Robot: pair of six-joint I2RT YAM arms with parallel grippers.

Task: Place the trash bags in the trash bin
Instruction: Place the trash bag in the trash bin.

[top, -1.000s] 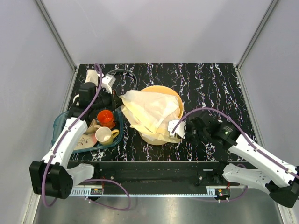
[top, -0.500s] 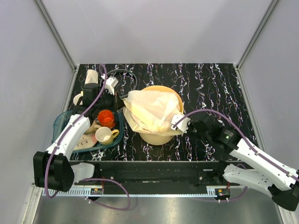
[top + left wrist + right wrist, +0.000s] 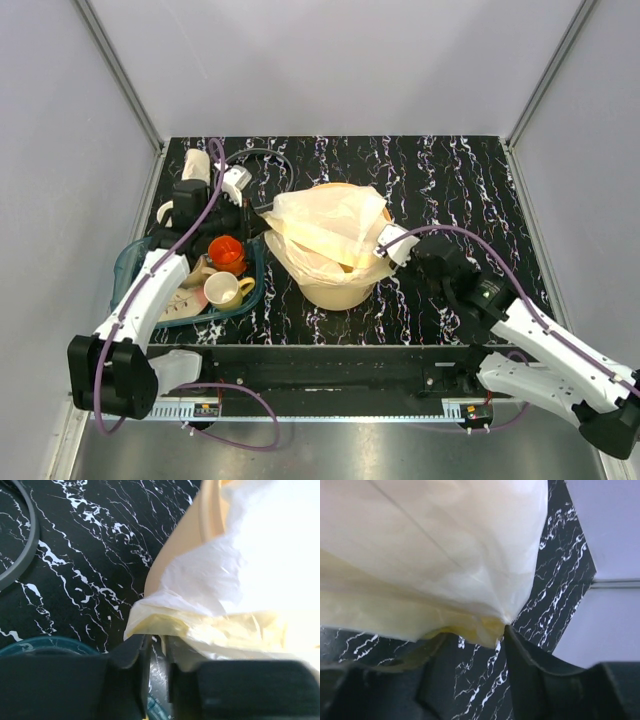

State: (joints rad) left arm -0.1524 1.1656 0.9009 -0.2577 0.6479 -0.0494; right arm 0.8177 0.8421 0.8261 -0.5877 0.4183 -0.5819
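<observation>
The black, white-veined tabletop carries the trash bin at its middle. The trash bags lie as one wide sheet heaped over the bin's mouth. A second ago that sheet ran slantwise across the top, and its right corner hung at the near side of the bin. Now that corner has been carried round to the bin's right side, and the film skirts down over the near rim. I judge that the sheet is being spread around the rim; it sits on the bin, not yet down inside it.

The teal dish tray stands just left of the bin.

The left end effector sits at the sheet's left corner with only a slim gap between its jaws. The film reaches the tips, but whether it is pinched I cannot tell.

The right end effector has let its jaws part and looks released. The puckered corner rests against one finger, with tabletop showing through the gap.

An orange cup and a cream mug sit in the tray.

No brand or writing can be read, and no print shows on the bare part of the bin's side.
</observation>
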